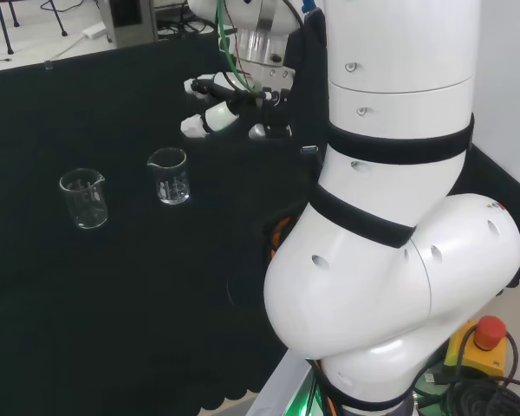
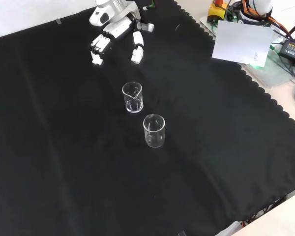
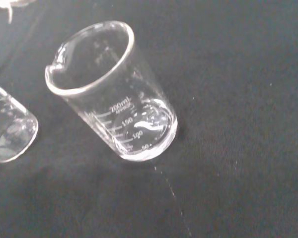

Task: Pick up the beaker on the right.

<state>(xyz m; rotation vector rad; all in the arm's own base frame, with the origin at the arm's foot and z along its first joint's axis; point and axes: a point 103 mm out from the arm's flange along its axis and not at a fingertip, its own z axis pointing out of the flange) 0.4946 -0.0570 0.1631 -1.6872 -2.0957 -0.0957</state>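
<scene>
Two clear glass beakers stand upright on the black cloth, the one nearer the hand holding a little clear liquid. In the head view the right beaker is the one closer to the hand, and the left beaker stands apart from it. In the front view they are the upper beaker and the lower beaker. The hand hovers beyond the upper one with its fingers stretched out, open and touching nothing. The wrist view shows the nearer beaker large, with the other beaker at the picture's edge.
The arm's big white links take up the right of the head view. A white sheet, cables and a red stop button lie past the cloth's scalloped edge. Black cloth spreads around the beakers.
</scene>
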